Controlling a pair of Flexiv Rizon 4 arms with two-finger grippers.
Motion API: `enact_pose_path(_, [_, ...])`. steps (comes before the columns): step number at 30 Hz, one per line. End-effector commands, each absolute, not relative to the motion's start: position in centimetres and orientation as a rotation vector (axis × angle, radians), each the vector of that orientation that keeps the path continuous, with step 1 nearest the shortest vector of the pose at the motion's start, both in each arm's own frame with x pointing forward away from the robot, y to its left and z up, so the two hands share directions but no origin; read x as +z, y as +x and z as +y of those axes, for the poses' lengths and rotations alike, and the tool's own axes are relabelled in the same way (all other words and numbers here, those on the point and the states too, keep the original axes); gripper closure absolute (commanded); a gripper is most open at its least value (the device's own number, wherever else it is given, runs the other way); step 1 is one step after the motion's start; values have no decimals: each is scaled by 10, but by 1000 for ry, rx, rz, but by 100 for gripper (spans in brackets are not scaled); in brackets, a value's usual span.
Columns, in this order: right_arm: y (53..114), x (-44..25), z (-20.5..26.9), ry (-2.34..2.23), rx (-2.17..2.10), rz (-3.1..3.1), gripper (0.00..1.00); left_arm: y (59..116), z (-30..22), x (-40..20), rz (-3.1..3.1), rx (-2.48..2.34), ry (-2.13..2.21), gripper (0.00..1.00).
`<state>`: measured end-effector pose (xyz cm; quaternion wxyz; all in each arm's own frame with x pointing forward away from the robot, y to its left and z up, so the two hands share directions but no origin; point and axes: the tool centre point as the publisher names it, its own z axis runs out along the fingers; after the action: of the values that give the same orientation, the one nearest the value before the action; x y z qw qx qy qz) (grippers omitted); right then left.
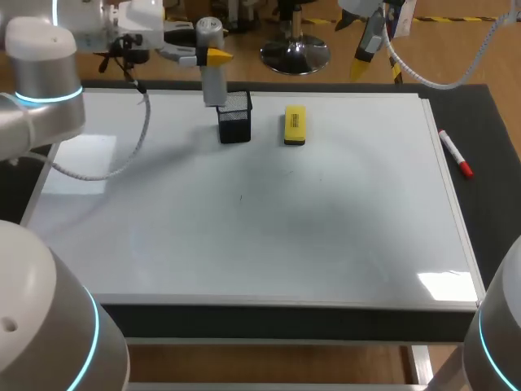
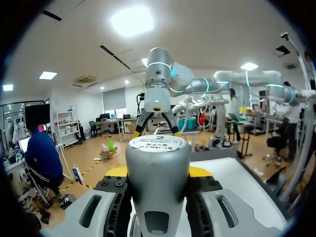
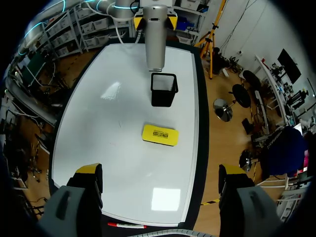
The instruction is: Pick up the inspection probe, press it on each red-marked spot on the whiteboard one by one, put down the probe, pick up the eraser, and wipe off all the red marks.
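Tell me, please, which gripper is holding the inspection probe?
The left gripper, shut on the inspection probe above the black holder; the right gripper is open.

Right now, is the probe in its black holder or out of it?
Out. The left gripper holds the probe upright in the air, its lower end not inside the holder.

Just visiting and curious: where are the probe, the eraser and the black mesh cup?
probe (image 1: 213,88): head view, lower grey barrel.
eraser (image 1: 295,122): head view, yellow top face.
black mesh cup (image 3: 163,100): right wrist view, outer wall.
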<state>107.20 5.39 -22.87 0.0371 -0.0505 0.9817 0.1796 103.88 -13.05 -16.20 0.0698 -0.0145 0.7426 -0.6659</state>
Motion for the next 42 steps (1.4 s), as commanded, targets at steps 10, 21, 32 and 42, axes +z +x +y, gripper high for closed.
enact_pose_path(10, [1072, -228, 53, -156, 546, 3014, 0, 1070, -154, -177, 2204, -2039, -6, 100])
enact_pose_path(21, [1072, -228, 53, -156, 546, 3014, 0, 1080, -155, -188, 2184, -2055, -5, 100])
enact_pose_path(32, [1072, -228, 53, -156, 546, 3014, 0, 1082, -157, -200, 2174, -2059, -37, 100])
enact_pose_path(42, [1072, -228, 53, -156, 546, 3014, 0, 1084, -162, -219, 2181, -2052, -72, 100])
